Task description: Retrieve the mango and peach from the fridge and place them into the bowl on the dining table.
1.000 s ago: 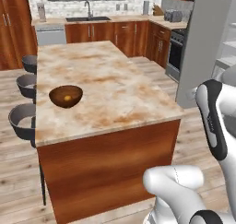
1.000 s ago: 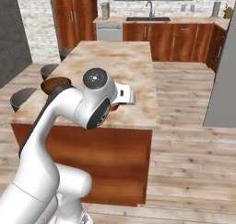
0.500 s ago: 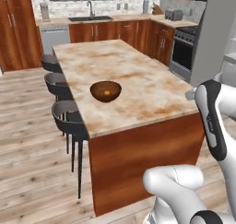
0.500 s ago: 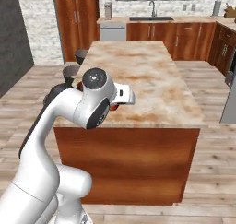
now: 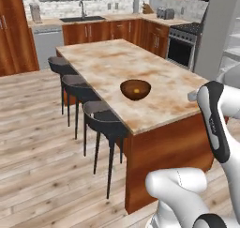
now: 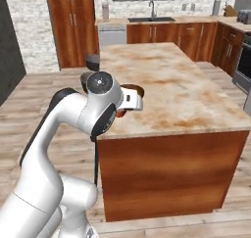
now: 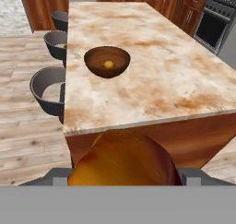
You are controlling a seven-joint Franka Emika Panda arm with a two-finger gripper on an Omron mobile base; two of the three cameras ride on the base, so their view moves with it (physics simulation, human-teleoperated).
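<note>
Now fingers [image 7: 123, 179] are gripping an orange-red fruit [image 7: 124, 161] near the desk [image 7: 152, 80] edge; bowl [image 7: 107, 61], holding one fruit, is sitting left of centre. Releasing short risks fruit hitting floor.

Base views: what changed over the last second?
The base drove around the table's end, so both views shifted; the stools came into fuller sight in the left one. Nothing on the table moved: the bowl kept its small orange fruit, and the gripper stayed closed on a large orange fruit.
</note>
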